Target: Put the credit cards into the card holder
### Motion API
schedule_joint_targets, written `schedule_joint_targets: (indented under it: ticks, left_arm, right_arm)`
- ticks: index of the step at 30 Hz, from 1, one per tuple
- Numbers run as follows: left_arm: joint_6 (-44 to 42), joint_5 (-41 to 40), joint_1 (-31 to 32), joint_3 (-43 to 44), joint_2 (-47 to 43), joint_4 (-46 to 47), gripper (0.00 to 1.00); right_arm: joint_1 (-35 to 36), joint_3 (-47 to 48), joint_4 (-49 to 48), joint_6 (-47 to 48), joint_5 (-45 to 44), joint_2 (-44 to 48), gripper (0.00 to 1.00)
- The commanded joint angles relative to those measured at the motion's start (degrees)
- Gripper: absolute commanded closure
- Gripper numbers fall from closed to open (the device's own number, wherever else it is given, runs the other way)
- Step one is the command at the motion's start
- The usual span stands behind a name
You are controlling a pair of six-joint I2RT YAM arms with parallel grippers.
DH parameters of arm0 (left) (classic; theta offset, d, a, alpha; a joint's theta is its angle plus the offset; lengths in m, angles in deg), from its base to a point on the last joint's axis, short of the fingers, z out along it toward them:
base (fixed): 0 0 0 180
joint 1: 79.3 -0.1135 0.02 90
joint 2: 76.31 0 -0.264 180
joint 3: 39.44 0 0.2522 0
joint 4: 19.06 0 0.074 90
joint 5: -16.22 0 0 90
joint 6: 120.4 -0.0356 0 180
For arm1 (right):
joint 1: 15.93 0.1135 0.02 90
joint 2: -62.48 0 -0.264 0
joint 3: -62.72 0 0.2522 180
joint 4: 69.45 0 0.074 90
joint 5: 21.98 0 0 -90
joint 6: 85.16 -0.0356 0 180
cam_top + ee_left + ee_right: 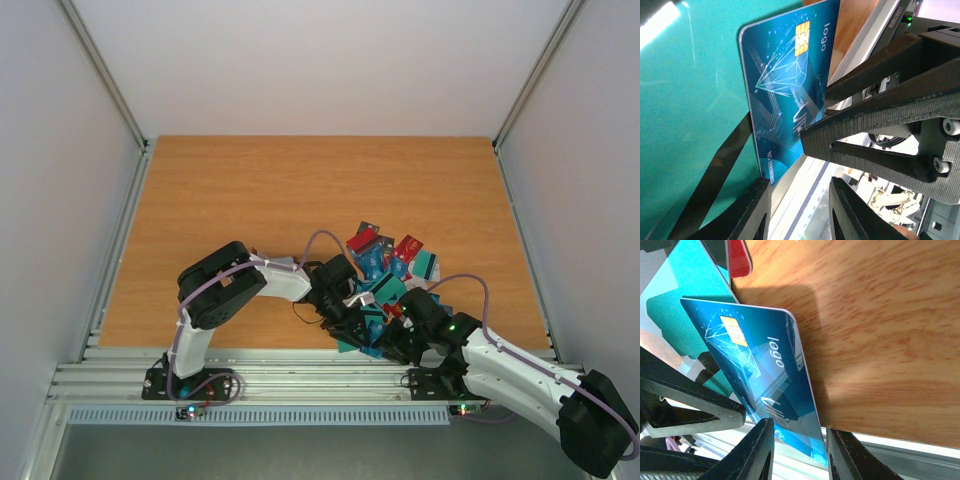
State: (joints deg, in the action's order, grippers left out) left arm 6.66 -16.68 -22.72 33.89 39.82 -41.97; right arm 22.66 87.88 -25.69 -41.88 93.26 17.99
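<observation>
At the near edge of the worktop (300,190), the right tool (800,429) clamps a blue card (760,365) (chip visible); the left tool (800,182) is partly open.

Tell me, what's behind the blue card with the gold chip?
A big teal card with a dark stripe sits behind the blue card. What lies behind the teal card is hidden.
</observation>
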Motion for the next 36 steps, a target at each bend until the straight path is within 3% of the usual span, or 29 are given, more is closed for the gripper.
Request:
schedule_joint_targets:
  ticks: [1,14,36]
  left_arm:
    - [0.3,-4.3,0.5,-2.0,3.7,0.1,0.65]
    - [1.1,-3.9,-0.4,-2.7,3.4,1.5,0.65]
    - [2.1,-3.8,-1.2,-2.7,3.1,2.5,0.65]
  right_arm:
    - [-0.7,1.8,-10.2,2.3,-6.3,1.5,0.7]
    - [-0.5,2.0,-8.5,3.3,-5.5,4.2,0.71]
    - [-0.4,3.7,-7.3,5.2,-4.2,3.2,0.95]
